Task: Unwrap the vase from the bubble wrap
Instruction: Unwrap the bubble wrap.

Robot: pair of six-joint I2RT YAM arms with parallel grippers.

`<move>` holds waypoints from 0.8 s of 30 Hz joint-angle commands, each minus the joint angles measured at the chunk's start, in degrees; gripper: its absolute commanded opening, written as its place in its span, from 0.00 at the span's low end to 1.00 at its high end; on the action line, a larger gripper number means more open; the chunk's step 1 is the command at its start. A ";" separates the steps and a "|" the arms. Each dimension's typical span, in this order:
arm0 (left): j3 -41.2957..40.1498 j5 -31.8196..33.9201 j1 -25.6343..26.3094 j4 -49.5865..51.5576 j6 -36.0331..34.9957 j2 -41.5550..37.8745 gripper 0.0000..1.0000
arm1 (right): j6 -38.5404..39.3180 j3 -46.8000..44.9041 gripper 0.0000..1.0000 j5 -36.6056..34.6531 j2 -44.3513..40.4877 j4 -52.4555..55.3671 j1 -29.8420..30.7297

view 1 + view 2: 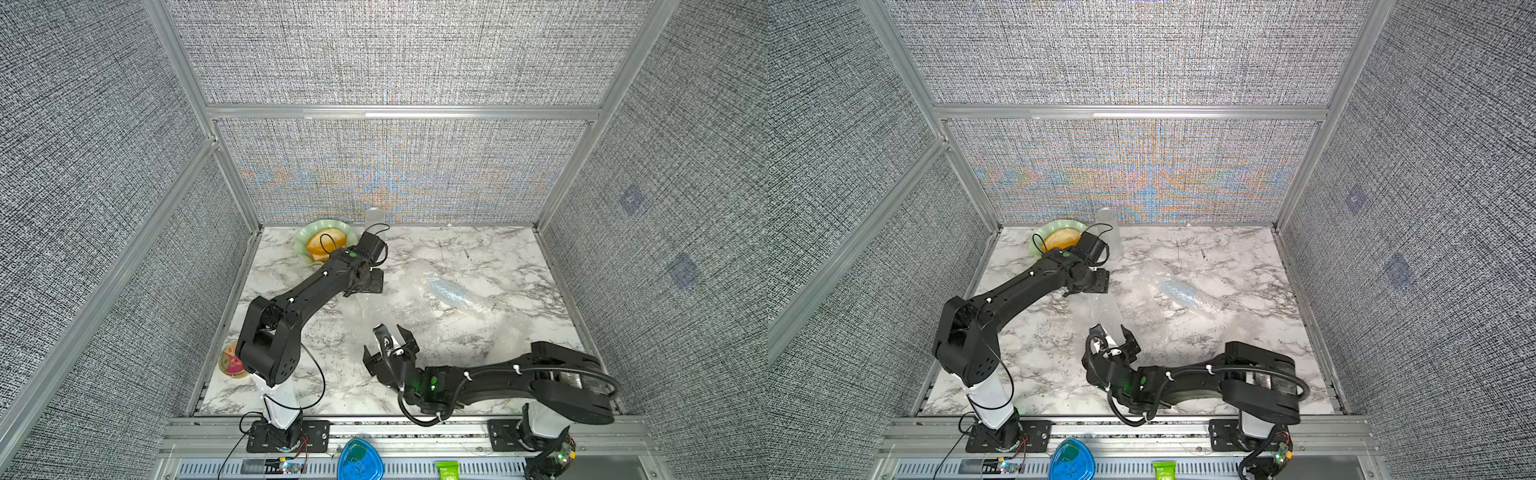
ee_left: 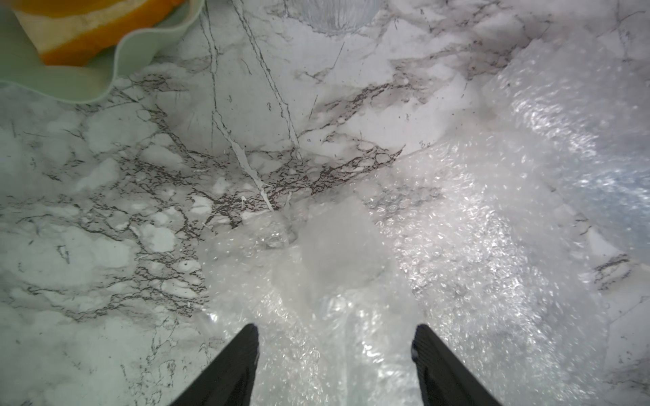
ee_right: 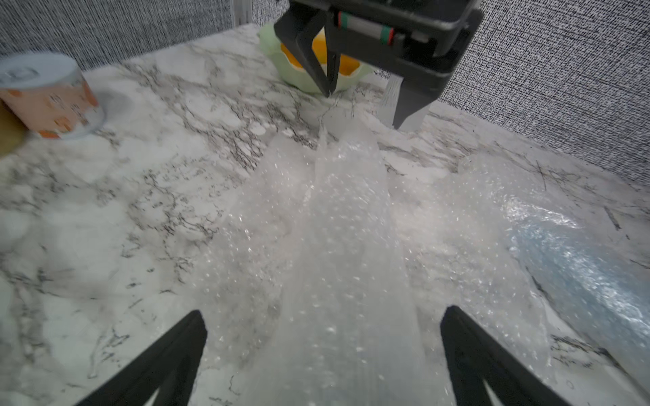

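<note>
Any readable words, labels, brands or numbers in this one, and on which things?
None can be read.
Can: printed label, too blurred.
Green packet: white lettering, too small.
Blue lid: raised marks, unreadable.
Round tin: coloured print, too small.

The left gripper [image 2: 334, 355] is hanging with fingers spread. The right gripper [image 3: 323, 344] is gaping wide, arm folded low.

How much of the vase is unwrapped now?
Done: part of the bubble wrap already lies spread flat on the table. In hand: nothing; the left gripper and right gripper both hover over that sheet, jaws open. Left: the bluish vase lies on its side with wrap over it, so it has yet to come out.
</note>
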State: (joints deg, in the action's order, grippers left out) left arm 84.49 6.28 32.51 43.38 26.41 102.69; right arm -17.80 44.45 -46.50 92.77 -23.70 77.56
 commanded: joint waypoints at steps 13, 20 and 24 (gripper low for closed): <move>-0.06 -3.29 0.57 0.57 0.73 -1.18 0.70 | -21.97 -18.51 0.96 12.63 -23.82 -7.87 -9.94; 0.09 -4.16 2.85 0.06 2.14 -0.73 0.68 | -28.65 -21.58 0.93 17.31 -31.68 2.92 -16.12; -2.14 -5.46 4.22 -1.53 3.23 -0.77 0.67 | -32.13 -22.02 0.89 21.00 -33.53 9.07 -20.78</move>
State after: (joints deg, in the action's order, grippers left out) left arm 83.22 2.37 36.27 42.65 28.49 101.95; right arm -45.43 22.31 -29.08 59.90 -20.53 58.24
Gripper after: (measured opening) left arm 0.674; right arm 0.897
